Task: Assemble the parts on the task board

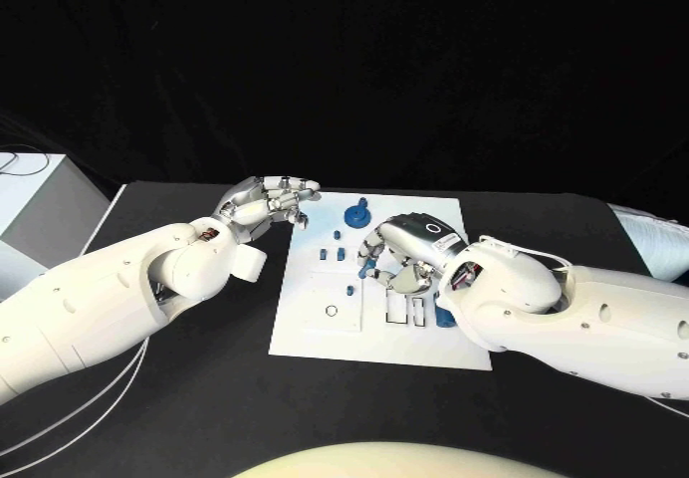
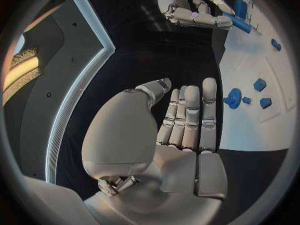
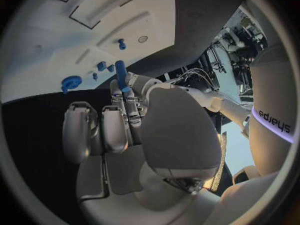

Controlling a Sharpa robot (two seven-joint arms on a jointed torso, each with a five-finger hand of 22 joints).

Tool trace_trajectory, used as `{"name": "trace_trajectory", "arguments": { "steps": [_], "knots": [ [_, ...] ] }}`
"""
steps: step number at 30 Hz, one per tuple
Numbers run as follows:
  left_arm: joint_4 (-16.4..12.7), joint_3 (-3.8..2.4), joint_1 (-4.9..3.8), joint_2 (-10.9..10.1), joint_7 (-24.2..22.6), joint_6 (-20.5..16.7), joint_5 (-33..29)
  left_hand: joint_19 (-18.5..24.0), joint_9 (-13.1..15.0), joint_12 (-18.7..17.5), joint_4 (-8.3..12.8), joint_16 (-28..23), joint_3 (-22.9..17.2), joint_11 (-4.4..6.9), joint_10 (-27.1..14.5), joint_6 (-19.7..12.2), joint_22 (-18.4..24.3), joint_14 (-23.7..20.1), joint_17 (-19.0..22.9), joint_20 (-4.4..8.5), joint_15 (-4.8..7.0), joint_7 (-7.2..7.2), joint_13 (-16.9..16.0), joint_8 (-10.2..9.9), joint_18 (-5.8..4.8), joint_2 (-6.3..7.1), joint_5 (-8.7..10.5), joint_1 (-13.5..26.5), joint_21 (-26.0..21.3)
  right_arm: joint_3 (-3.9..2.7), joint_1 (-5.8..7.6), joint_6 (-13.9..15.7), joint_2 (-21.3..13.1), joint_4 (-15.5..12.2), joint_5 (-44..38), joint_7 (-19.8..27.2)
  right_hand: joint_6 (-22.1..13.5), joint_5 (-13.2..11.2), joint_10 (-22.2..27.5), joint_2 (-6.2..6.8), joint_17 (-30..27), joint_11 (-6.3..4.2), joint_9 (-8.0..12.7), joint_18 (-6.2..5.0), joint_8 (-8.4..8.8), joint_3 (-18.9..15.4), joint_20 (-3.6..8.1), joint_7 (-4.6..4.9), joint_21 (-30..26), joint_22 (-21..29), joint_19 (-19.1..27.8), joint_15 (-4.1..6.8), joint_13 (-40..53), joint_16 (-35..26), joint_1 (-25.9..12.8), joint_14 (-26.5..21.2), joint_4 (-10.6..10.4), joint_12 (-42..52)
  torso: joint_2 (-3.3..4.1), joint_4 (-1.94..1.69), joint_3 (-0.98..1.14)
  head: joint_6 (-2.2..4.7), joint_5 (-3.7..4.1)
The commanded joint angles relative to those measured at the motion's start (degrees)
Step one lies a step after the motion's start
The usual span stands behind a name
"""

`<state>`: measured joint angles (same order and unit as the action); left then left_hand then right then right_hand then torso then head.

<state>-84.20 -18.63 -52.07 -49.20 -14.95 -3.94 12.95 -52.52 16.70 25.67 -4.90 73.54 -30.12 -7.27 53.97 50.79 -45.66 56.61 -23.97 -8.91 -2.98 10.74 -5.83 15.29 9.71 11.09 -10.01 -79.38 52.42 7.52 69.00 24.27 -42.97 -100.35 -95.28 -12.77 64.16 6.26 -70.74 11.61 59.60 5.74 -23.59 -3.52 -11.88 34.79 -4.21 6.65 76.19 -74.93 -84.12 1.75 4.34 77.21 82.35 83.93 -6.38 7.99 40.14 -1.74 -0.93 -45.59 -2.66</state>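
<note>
Two white robot arms reach over a black table (image 1: 172,398) toward the white task board (image 1: 324,339) at its centre. Left hand (image 1: 267,206) hovers at the board's far left corner, fingers straight and side by side, thumb apart, holding nothing. Right hand (image 1: 402,254) hangs above the middle of the board, thumb and a finger pinching a blue peg (image 3: 121,76), its other fingers curled. A round blue part (image 1: 357,211) stands near the board's far edge, with several small blue parts (image 1: 341,254) just beside the right hand. Another blue piece lies just right of the board's right-hand slots.
</note>
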Motion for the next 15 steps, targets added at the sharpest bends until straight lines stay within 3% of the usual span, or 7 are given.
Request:
{"name": "trace_trajectory", "arguments": {
  "steps": [1, 15],
  "knots": [
    [-0.2, -0.04, 0.07, 0.2, -0.7, 0.7, 0.7, -0.4, -0.1, -0.3, -0.3, 0.0, 0.1, -0.23, -0.1, -0.1, 0.0, 0.0, -0.1, -0.18, -0.57, 0.20, 0.0, -0.2, 0.82, -0.30, -0.07, 0.1, -0.2, 0.09, -0.66, 0.2, 1.2, -0.2, 0.4, 1.5, 0.3, 0.3, -3.5, -0.89, 0.0, -3.20, -0.1, 0.29, -0.28, 1.5, 0.44, 0.07, 0.0, -3.1, -0.8, 0.27, 1.8, 0.1, 0.2, 0.7, 2.0, 0.1, 0.09, 0.05, -0.07, -0.02, -0.29],
    [-0.3, -0.04, 0.09, 0.3, -0.7, 0.7, 0.8, -0.4, -0.1, -0.3, -0.4, 0.0, 0.1, -0.22, 0.0, -0.1, 0.0, 0.0, -0.1, -0.18, -0.57, 0.19, 0.0, -0.2, 0.82, -0.31, -0.06, 0.2, -0.2, 0.63, -3.46, -0.9, 6.7, 3.5, -0.1, 1.2, 0.2, 0.4, -3.6, -0.92, -0.2, -3.16, -0.2, 0.25, -0.31, 1.7, 0.44, 0.13, -0.1, -3.0, -0.8, 0.24, 1.8, 0.0, 0.1, 0.7, 2.1, 0.0, 0.14, -0.01, -0.06, -0.34, -0.51]
  ]
}}
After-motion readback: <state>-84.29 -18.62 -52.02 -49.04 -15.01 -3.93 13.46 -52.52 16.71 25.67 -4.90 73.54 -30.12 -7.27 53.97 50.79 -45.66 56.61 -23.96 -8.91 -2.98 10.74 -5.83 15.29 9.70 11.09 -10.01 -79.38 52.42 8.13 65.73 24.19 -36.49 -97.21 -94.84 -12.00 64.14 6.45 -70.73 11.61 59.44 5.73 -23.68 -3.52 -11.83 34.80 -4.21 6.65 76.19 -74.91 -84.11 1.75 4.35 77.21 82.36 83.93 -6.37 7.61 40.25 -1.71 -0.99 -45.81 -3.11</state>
